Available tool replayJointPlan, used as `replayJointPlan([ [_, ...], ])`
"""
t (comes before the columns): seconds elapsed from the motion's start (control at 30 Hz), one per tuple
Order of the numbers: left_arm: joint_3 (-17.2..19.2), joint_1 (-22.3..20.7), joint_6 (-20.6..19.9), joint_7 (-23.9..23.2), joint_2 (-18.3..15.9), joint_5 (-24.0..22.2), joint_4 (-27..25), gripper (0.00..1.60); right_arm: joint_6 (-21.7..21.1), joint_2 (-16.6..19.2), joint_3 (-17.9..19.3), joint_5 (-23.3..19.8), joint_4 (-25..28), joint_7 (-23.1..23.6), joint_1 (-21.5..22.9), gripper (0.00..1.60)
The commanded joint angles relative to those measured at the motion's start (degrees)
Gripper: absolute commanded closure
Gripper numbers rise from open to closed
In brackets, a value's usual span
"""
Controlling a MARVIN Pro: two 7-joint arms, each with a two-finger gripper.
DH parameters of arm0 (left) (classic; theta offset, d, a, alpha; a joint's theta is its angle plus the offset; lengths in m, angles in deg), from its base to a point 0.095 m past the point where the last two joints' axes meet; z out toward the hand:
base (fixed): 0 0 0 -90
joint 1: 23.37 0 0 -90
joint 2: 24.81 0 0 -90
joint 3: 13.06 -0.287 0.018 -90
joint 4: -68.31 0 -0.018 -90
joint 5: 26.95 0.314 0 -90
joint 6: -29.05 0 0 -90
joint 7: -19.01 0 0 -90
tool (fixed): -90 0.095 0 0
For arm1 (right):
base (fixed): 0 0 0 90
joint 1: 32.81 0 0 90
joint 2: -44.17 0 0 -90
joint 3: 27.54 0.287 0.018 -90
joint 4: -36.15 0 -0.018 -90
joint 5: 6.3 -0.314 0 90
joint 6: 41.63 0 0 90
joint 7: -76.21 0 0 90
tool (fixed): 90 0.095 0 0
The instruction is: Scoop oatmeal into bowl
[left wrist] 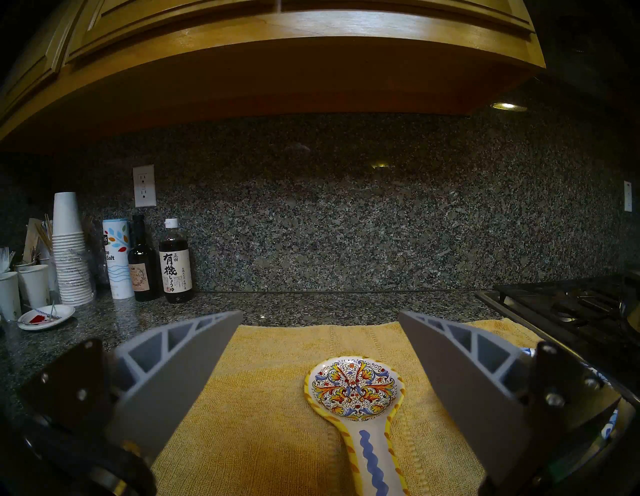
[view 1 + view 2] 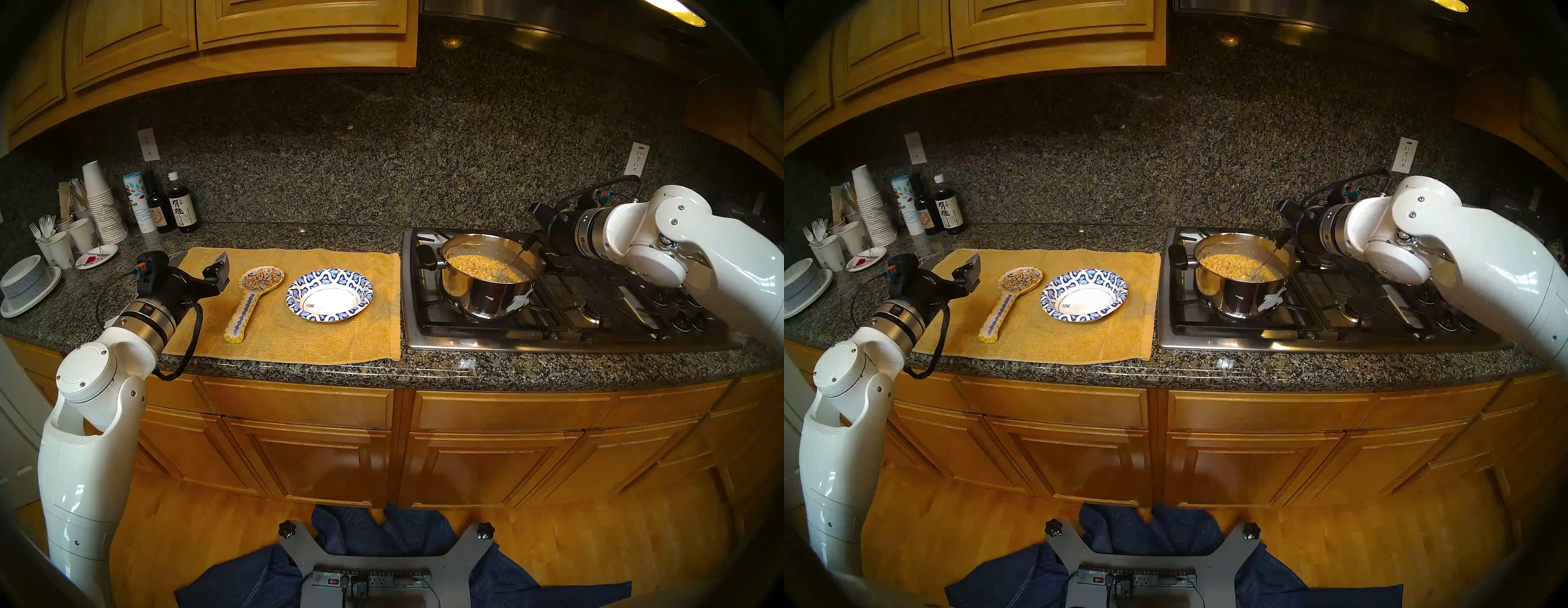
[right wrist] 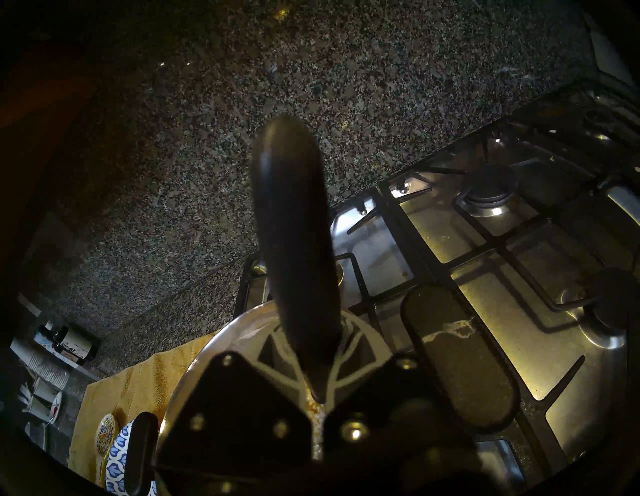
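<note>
Readable text: one bottle [image 1: 176,265] showing a white label with 有機 and しょうゆ, the canister [image 1: 117,258] beside it showing "Salt", a third dark bottle [image 1: 142,263] between them with a label too blurred to read. Small mark printing in the bowl [image 2: 329,295] centre, illegible. Bowl sitting empty on the yellow towel [image 2: 297,339], just right of the spoon rest [image 2: 250,299], left of the stove [image 2: 551,305]. Oatmeal [image 2: 483,264] sitting in the one steel pot [image 2: 488,276] on the front-left burner. Right gripper [image 2: 536,244] pinching the black handle [image 3: 294,249] of a utensil; its thin metal shaft [image 2: 511,261] is angling down into the oatmeal, head buried, so type is unclear. In the right wrist view the handle and the fingers are blocking most of the pot. Left gripper [image 1: 320,318] hanging spread wide over the towel's left end, holding nothing. Counts: two arms, one bowl, one pot, one rest, two bottles plus canister, one tall cup stack [image 2: 102,199] on the surface at far left; loose cups and forks there are too small to count.
</note>
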Motion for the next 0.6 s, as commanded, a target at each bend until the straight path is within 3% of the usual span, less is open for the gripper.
replayJointPlan([
  [0.0, 0.6, -1.2, 0.7, 0.0, -0.2, -0.1, -1.4, 0.00, 0.8, -0.5, 2.9, 0.3, 0.2, 0.6, 3.1, 1.60],
  [0.57, 0.6, -1.2, 0.7, 0.0, -0.2, -0.2, -1.4, 0.00, 1.0, -2.1, 3.6, -0.2, -1.0, 0.3, 3.9, 1.60],
])
